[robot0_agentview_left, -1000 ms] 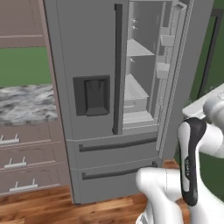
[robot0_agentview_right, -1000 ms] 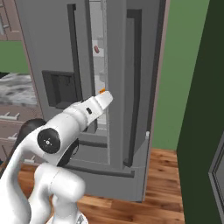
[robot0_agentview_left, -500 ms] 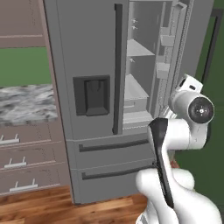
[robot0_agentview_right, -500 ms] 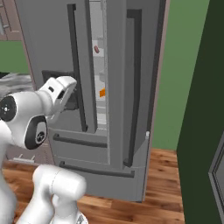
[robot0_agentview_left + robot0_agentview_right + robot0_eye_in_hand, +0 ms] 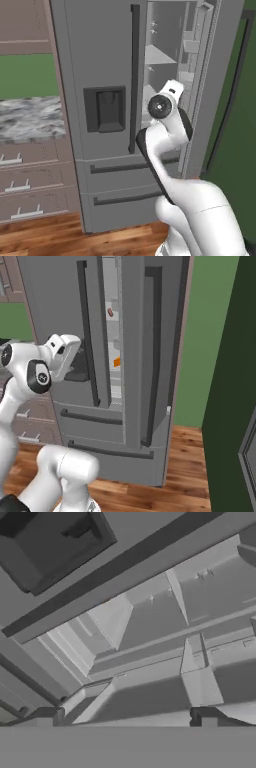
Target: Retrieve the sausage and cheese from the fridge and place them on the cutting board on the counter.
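The fridge (image 5: 135, 356) stood with its right door swung out, presumably so the arm could reach the shelves inside; the left door, with its dark dispenser recess (image 5: 104, 109), was shut. The jaws (image 5: 125, 719) were spread wide and held nothing, their dark tips just showing at the bottom of the hand view, pointed into the open compartment, which fits an approach before any grasp. One sausage (image 5: 109, 312) lay on an upper shelf, seen through the door gap in the right base view, ahead of the jaws and well apart from them; one cheese (image 5: 116, 362) wedge sat on a lower shelf, also ahead of the jaws and untouched. Both sat near the front of their shelves, which should make them easy to reach. The marbled surface (image 5: 27, 117) lay off to the side of the jaws, beyond the shut door, over brown drawers (image 5: 30, 172), three silver handles being countable; the cutting board could not be made out. Counted: one sausage, one cheese, two long door handles, two bottom drawers on the fridge.
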Robot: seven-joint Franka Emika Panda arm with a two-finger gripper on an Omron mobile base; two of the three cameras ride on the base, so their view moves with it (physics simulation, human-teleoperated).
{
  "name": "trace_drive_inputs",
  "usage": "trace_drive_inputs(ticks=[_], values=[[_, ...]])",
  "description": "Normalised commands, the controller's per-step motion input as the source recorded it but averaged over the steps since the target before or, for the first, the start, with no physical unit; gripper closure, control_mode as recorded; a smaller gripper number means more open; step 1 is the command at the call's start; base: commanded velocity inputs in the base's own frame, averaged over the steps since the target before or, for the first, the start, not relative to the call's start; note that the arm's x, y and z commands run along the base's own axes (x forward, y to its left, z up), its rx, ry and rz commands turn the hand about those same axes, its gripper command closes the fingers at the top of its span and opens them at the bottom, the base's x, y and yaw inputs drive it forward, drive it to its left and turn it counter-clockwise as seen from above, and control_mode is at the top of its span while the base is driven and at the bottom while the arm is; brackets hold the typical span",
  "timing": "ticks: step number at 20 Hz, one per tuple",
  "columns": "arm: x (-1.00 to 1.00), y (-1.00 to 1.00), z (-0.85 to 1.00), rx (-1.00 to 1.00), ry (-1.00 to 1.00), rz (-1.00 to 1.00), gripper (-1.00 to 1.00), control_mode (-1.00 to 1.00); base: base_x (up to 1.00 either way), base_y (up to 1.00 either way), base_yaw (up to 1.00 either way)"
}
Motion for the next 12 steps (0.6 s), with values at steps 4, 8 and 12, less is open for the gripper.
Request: trace_drive_inputs(ticks=[4,8,12], values=[[0.99,-0.26,0.00,0.08,0.03,-0.19,-1.00,-1.00,0.00,0.00,0.00],[0.83,-0.08,-0.03,0.05,0.03,-0.11,-1.00,-1.00,0.00,0.00,0.00],[0.46,-0.07,-0.18,0.00,0.00,-0.05,-1.00,-1.00,0.00,0.00,0.00]])
